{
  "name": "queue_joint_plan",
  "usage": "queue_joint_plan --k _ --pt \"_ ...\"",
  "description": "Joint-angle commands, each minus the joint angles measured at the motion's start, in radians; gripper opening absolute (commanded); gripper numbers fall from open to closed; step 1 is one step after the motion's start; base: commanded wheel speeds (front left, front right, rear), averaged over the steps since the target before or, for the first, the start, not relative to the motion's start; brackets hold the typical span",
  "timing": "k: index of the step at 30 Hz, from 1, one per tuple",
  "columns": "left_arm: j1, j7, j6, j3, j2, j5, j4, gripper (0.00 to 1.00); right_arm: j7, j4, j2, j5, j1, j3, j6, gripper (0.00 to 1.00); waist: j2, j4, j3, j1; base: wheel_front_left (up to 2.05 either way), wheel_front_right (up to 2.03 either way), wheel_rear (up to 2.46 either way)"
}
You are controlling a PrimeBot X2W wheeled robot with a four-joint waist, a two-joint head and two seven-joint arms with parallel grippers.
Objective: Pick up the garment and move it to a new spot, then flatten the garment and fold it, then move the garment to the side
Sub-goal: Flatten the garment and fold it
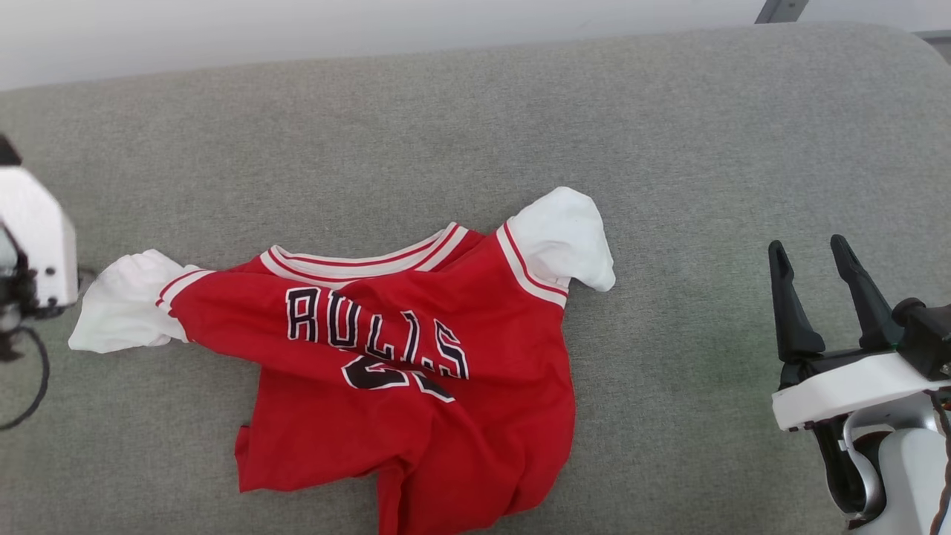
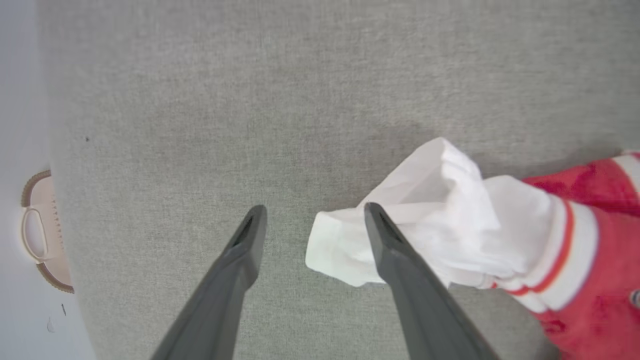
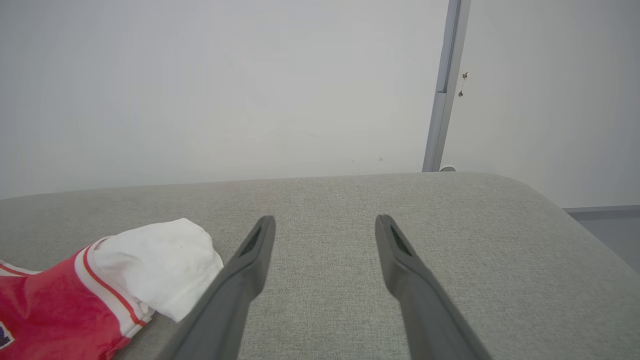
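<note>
The garment (image 1: 416, 371) lies crumpled on the grey fabric surface (image 1: 669, 148), just below the middle of the head view toward 6 o'clock. Its red body is bunched, so the black lettering and the number beneath it are partly folded over. One white sleeve points to 9 o'clock and the other to 1 o'clock, and the striped neckline faces 12 o'clock.

In the left wrist view, the left pincer (image 2: 315, 209) is open, with its two dark fingers (image 2: 240, 260) spread and nothing clamped between them. The garment's (image 2: 500, 235) white sleeve lies at 3 o'clock, its cuff partly behind one finger; whether they touch cannot be told. A beige basket (image 2: 42, 230) sits off the surface at 9 o'clock.

The right pincer (image 1: 808, 249) is at 3 o'clock in the head view, well apart from the garment. It is open and empty, hovering over bare fabric (image 3: 325, 220).
</note>
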Motion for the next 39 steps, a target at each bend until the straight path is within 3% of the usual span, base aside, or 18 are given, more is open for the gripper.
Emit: queue_joint_plan --k 1,9,18,19,20,28,34,39 --pt "-0.018 0.01 0.006 -0.003 0.003 0.007 -0.028 1.0 -0.001 -0.005 0.002 0.001 0.008 0.002 0.0 1.0 0.0 -0.003 0.0 0.0 0.0 0.0 0.0" --pt "-0.001 0.094 0.069 0.0 0.008 -0.018 -0.174 1.0 0.006 -0.01 0.008 0.006 0.007 0.015 0.0 1.0 0.0 -0.028 0.005 0.0 0.0 0.0 0.0" --pt "0.09 0.257 0.177 -0.023 0.033 -0.041 -0.233 1.0 0.01 -0.014 0.017 0.011 -0.006 0.021 0.0 1.0 0.0 -0.048 0.03 0.0 0.0 0.0 0.0" --pt "0.102 0.262 0.182 -0.019 0.032 -0.05 -0.238 0.29 0.009 -0.013 0.018 0.013 -0.007 0.021 0.0 1.0 0.0 -0.049 0.033 0.0 0.0 0.0 0.0" --pt "0.109 0.264 0.191 -0.014 0.036 -0.057 -0.245 0.0 0.008 -0.013 0.018 0.013 -0.009 0.02 0.0 1.0 0.0 -0.049 0.035 0.0 0.0 0.0 0.0" --pt "0.184 0.301 0.211 -0.009 0.099 -0.084 -0.406 0.0 0.008 -0.011 0.014 0.012 0.002 0.003 0.0 1.0 0.0 -0.035 0.031 0.0 0.0 0.0 0.0" --pt "0.304 0.355 0.278 -0.009 0.175 -0.108 -0.623 0.0 0.014 -0.018 0.016 0.019 0.011 -0.01 0.0 1.0 0.0 -0.008 0.03 0.0 0.0 0.0 0.0" --pt "0.345 0.337 0.321 0.019 0.201 -0.128 -0.72 0.0 0.018 -0.019 0.015 0.021 -0.003 -0.002 0.0 1.0 0.0 0.006 0.037 0.0 0.0 0.0 0.0"
